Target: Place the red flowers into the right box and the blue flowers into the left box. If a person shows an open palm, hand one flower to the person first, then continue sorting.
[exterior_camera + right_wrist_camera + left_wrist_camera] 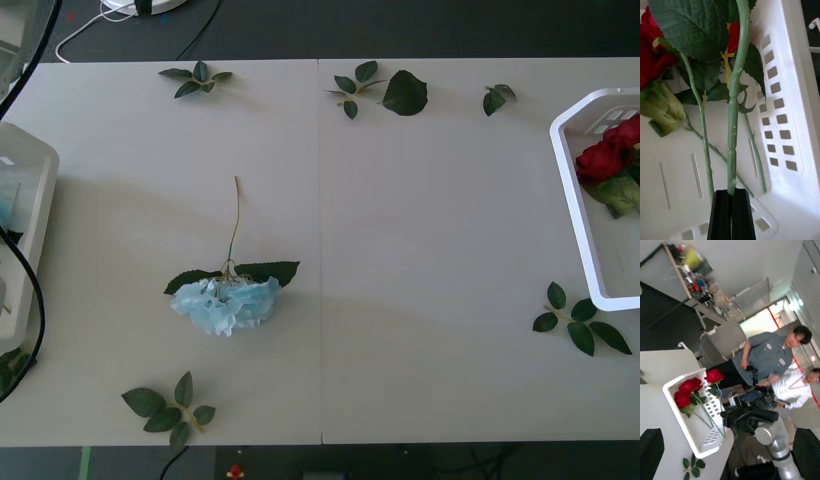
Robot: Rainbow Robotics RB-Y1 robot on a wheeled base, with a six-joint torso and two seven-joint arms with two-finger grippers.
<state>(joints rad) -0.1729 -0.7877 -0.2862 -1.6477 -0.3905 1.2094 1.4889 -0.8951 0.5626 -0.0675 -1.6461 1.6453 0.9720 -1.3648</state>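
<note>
**Rose Held Over the Lattice Basket, One Hydrangea on the Table**

While the right gripper (730, 195) has its black fingers pinched tight on the bottom of a rose stem (733, 123), the flower hangs over the right box (790, 75), the lattice-walled white basket at the table's right edge. From the left wrist view that held rose (714, 375) has its red head up above the basket's rim, the right arm (752, 420) reaching in from beyond the table edge. Other red flowers (605, 158) already lie inside, heads bunched at the far end, stems running along the floor of the basket.

Out in the middle of the table (420, 250) lies one blue flower (228, 303), its fluffy head toward the robot and its thin stem pointing away. It is well apart from both boxes. The left box (30, 190) sits at the table's left edge.

The left gripper (730, 453) is spread wide, a dark finger at each corner of its own view, holding nothing. Loose leaf sprigs (168, 408) are scattered around the tabletop.
</note>
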